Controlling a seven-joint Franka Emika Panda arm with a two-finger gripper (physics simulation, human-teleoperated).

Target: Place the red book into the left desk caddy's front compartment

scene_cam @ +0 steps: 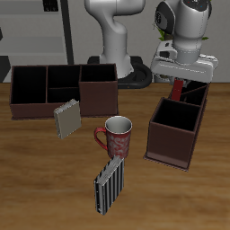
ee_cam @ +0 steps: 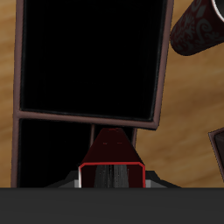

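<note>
The red book [scene_cam: 178,91] hangs upright in my gripper [scene_cam: 181,81], which is shut on its upper end. It is over the back part of the left desk caddy [scene_cam: 172,144], the dark maroon box with slanted walls. In the wrist view I look down the red book [ee_cam: 111,156]; its lower end is above the narrower divided sections [ee_cam: 52,149], just behind the rim of the big square section [ee_cam: 92,57]. My gripper [ee_cam: 111,178] clamps the book's sides. I cannot tell whether the book touches the caddy.
A red patterned mug [scene_cam: 118,136] [ee_cam: 199,26] stands beside the caddy. A striped book [scene_cam: 110,185] stands nearer the front, and a grey book farther back. The wide low caddy [scene_cam: 63,90] sits farther back; its corner shows in the wrist view [ee_cam: 218,144].
</note>
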